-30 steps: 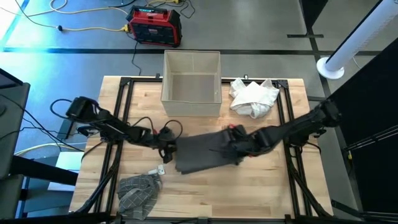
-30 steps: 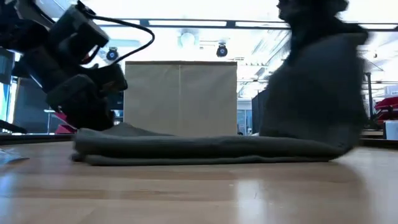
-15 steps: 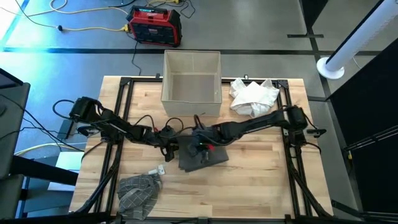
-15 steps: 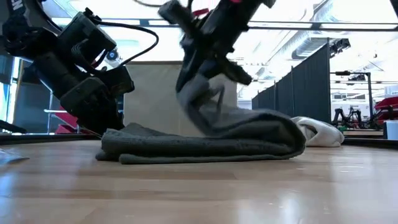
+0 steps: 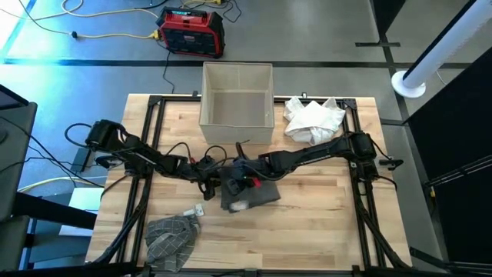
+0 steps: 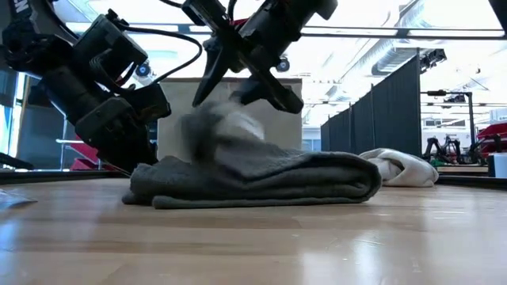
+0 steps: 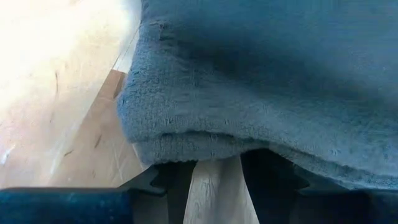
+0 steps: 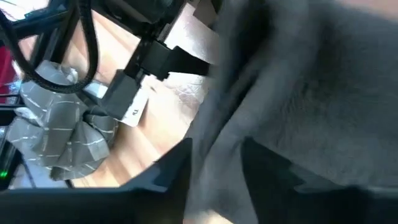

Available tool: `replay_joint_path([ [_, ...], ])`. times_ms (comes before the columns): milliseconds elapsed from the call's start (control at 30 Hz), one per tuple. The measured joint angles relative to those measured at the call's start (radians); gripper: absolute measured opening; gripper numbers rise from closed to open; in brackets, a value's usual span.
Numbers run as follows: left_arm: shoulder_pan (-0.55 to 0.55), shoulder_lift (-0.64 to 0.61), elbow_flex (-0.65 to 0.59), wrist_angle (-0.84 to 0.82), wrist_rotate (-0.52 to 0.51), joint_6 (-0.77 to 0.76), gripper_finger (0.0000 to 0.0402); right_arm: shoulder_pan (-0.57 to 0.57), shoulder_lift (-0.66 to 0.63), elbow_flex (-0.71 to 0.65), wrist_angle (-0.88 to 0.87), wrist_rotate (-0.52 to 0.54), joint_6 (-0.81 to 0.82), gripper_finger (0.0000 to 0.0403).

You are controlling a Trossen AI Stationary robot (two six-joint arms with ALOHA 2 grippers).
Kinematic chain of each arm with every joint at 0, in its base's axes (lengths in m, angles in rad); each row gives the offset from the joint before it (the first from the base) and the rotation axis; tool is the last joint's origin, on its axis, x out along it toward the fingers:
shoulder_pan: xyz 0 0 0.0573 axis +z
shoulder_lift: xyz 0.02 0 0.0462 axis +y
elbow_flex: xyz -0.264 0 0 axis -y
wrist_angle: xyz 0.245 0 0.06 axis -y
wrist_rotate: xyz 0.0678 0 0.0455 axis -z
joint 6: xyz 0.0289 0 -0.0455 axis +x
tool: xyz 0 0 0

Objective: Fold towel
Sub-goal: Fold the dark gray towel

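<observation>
A dark grey towel (image 5: 250,192) is lying in a thick folded bundle near the middle of the pale wooden table (image 5: 323,223). In the low view its plush, napped layers are stacking into a rounded fold on the right end, with one loose flap showing blurred above the pile.

The right pincer (image 6: 238,75) is hanging just above the bundle's top, its dark fingers spreading apart in a V; no cloth is pinched between them, though in its wrist view grey fabric is draping across the gap, so whether it is touching is unclear.

The left pincer (image 5: 209,178) is sitting low at the towel's left edge. In its wrist view the two dark fingers (image 7: 267,177) are standing apart with bare wood showing between them, and the towel's fuzzy rolled hem is resting over their tips; I cannot tell whether they are gripping it.

A boxy beige fabric bin (image 5: 237,104) is standing at the far side of the table. A crumpled white cloth (image 5: 314,119) is lying beside it, and a bunched grey checked cloth (image 5: 171,235) is sitting at the near left corner.
</observation>
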Motion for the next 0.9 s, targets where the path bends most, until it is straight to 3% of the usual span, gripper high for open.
replay_joint_path([
  [167, -0.003, -0.1, -0.003, -0.13, 0.026, 0.022, 0.0131, 0.008, -0.06, 0.0, -0.054, 0.029, -0.032, 0.0188],
  [367, -0.026, -0.322, -0.003, -0.462, 0.033, 0.003, 0.0131, 0.05, -0.172, 0.0, -0.272, 0.129, -0.036, 0.0182],
  [433, -0.044, -0.4, -0.003, -0.506, 0.03, -0.003, 0.0131, 0.072, -0.196, 0.0, -0.342, 0.136, -0.037, 0.0175],
  [567, -0.062, -0.511, -0.002, -0.402, 0.022, 0.055, 0.013, 0.118, -0.198, -0.003, -0.453, 0.138, -0.031, 0.0153],
  [667, -0.043, -0.53, -0.001, -0.255, -0.023, 0.088, 0.0118, 0.139, -0.168, -0.003, -0.501, 0.137, -0.027, 0.0113],
  [900, 0.067, -0.434, -0.001, -0.153, -0.007, 0.112, 0.0023, 0.141, -0.082, -0.004, -0.507, 0.142, -0.07, 0.001],
])
